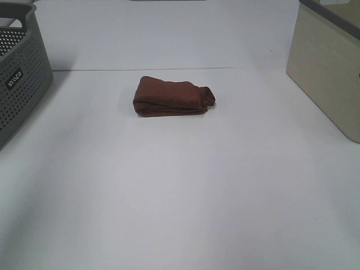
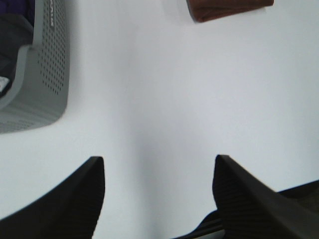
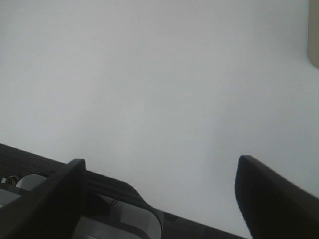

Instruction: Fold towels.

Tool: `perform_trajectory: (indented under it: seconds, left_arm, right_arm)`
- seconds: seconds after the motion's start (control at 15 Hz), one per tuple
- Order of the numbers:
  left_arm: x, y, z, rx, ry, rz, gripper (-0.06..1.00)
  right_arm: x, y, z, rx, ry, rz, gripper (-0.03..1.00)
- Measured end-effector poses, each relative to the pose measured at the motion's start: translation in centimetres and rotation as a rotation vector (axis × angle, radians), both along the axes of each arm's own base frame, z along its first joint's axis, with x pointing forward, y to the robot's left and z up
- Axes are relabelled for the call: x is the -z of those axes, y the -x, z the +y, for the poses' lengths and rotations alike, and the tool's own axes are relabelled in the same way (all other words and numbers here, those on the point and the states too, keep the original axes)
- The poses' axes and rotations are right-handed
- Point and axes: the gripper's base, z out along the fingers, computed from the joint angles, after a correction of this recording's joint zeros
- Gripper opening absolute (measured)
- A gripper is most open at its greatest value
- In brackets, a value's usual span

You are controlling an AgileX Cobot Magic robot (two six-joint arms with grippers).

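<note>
Dark reddish-brown terry cloth towel (image 1: 173, 97) lying folded mid white surface (image 1: 180, 191), grey perforated plastic basket (image 1: 19, 73) sitting far left, my left gripper (image 2: 158, 191) and right gripper (image 3: 159, 191) hovering, the left jaws part open, the right open, holding nothing.

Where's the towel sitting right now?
In the exterior high view, the folded towel lies on the white table, slightly left of centre toward the far side, between the grey basket and beige bin.
</note>
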Motion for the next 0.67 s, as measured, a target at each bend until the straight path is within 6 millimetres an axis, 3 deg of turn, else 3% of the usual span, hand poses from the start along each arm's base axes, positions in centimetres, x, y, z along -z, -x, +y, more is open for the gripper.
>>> perform_trajectory:
  seconds: [0.07, 0.13, 0.27, 0.4, 0.67]
  left_arm:
    - [1.0, 2.4, 0.5, 0.000, 0.002, -0.004, 0.61]
    - [2.5, 7.5, 1.5, 0.001, 0.016, -0.063, 0.61]
    - [4.8, 12.3, 2.4, 0.014, 0.022, -0.144, 0.61]
    - [6.9, 15.9, 3.2, 0.032, 0.028, -0.243, 0.61]
    - [10.5, 19.2, 3.6, 0.078, 0.031, -0.368, 0.61]
  right_arm:
    - [0.4, 2.1, -0.4, 0.000, -0.002, -0.021, 0.77]
    - [1.6, 6.2, -1.3, 0.004, -0.015, -0.095, 0.77]
    - [3.4, 9.4, -2.1, 0.005, -0.020, -0.169, 0.77]
    - [5.4, 12.6, -2.8, -0.014, -0.023, -0.255, 0.77]
    - [8.1, 16.1, -3.5, -0.020, -0.036, -0.377, 0.77]
